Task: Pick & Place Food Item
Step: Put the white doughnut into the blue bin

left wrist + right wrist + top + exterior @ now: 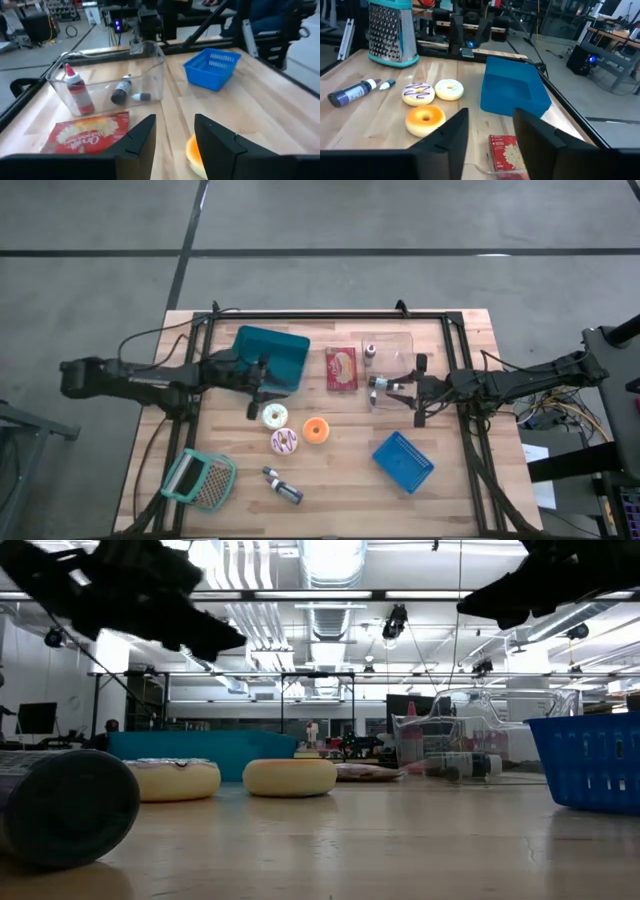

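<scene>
Three donuts lie flat on the table's middle: a white-iced one (pixel 275 416), a purple-striped one (pixel 285 442) and an orange one (pixel 317 430). They also show in the right wrist view (pixel 449 90) (pixel 418 93) (pixel 425 120). A red food package (pixel 341 368) lies flat beyond them. My left gripper (pixel 262 392) hangs open and empty above the table beside the teal bin (pixel 272 358); its wrist view (pixel 175 135) shows the orange donut (pixel 192 152) below. My right gripper (pixel 385 387) hangs open and empty by the clear container (pixel 390 350).
The clear container (pixel 110 80) holds a red-capped bottle and a dark bottle. A blue basket (pixel 403 461) stands near the right front. A grater (pixel 199 480) and a dark bottle (pixel 282 485) lie at the left front. Black frame rails border the table.
</scene>
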You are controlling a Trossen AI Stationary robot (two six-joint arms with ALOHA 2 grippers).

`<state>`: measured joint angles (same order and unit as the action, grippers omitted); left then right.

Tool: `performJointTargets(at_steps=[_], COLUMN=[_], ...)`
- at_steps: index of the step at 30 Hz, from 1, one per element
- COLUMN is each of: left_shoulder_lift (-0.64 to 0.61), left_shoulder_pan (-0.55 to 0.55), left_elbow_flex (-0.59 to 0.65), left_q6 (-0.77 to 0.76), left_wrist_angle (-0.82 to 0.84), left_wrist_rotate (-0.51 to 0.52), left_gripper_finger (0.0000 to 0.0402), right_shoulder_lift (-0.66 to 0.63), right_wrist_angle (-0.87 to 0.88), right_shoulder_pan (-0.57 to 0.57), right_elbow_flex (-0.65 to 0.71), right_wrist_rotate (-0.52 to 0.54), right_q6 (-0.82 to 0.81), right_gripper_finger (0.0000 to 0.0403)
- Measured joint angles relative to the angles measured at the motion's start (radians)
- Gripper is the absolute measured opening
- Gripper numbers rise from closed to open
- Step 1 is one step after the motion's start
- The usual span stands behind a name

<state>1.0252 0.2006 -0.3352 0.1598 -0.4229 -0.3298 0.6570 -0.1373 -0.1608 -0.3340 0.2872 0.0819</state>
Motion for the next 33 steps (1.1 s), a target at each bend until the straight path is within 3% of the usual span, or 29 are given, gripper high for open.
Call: performJointTargets(at_steps=[6,12,22,33], left_shoulder_lift=[-0.094,-0.112,-0.111,-0.111], left_shoulder_pan=[-0.004,-0.019,-0.064,-0.067], left_elbow_flex=[0.111,0.165,0.210,0.215], left_q6=[-0.066,-0.090,-0.091,-0.135], left_wrist_angle=[-0.012,-0.018,-0.018,0.056], left_wrist_rotate=[0.000,0.000,0.007,0.046], left_gripper_finger=[0.0151,0.0176,0.0181,0.0181], right_shoulder_lift=[-0.002,-0.005,-0.059,-0.191], right_wrist_angle=[-0.005,-0.007,-0.037,-0.041], right_shoulder_pan=[-0.001,-0.001,-0.029,-0.040], right_elbow_flex=[0.000,0.001,0.014,0.106], right_wrist_rotate=[-0.002,-0.044,-0.087,-0.028], right_q6=[0.004,0.008,0.040,0.049], right_gripper_finger=[0.0222,0.0250,0.0250,0.0249])
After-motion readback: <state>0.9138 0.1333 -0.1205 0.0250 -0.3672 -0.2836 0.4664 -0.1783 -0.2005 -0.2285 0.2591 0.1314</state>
